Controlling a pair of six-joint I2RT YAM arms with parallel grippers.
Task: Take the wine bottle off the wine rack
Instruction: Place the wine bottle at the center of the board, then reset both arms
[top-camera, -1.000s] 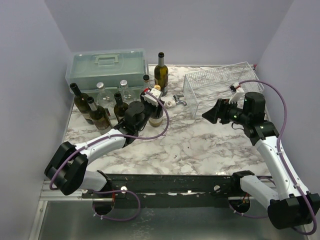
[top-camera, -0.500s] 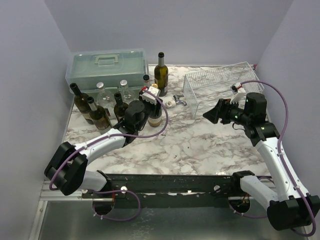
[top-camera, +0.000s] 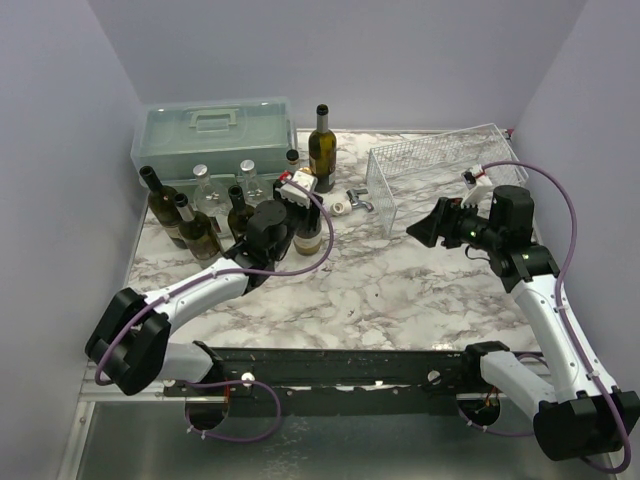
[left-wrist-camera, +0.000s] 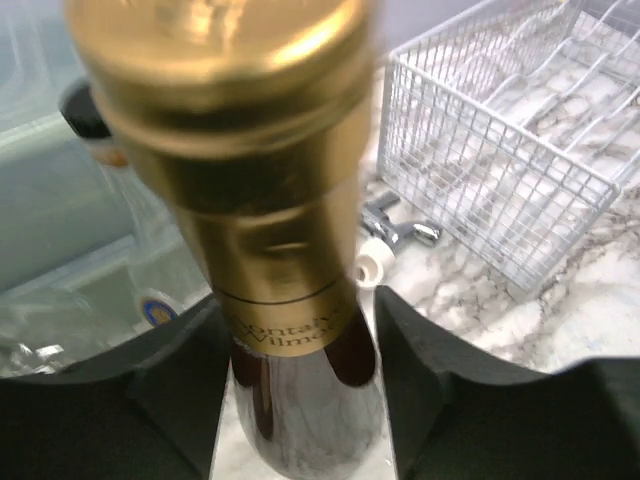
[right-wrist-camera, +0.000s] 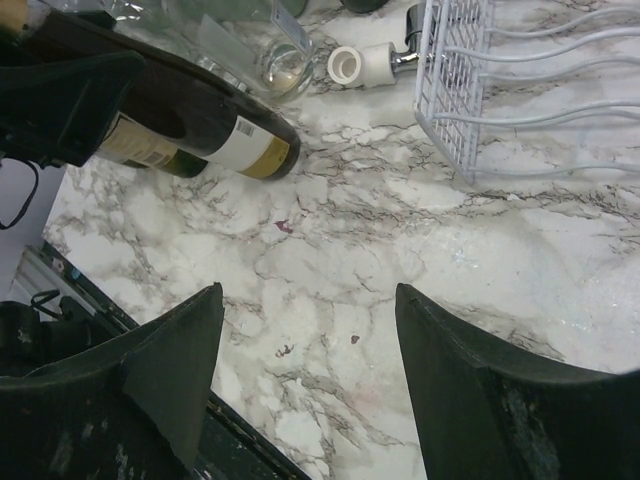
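Blur softens the gold-foiled top of the wine bottle (left-wrist-camera: 280, 200) in the left wrist view, and its dark base is cut off. It stands upright on the table (top-camera: 400, 290), off the wire wine rack (top-camera: 440, 165) to its right, neck loose between the left gripper's opening fingers. The right gripper (top-camera: 425, 228) gapes empty.

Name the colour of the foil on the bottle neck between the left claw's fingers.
Gold foil, clearest in left wrist view.

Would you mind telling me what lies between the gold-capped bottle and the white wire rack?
A small chrome piece with a white end lies between bottle and rack, clearest in the left wrist view.
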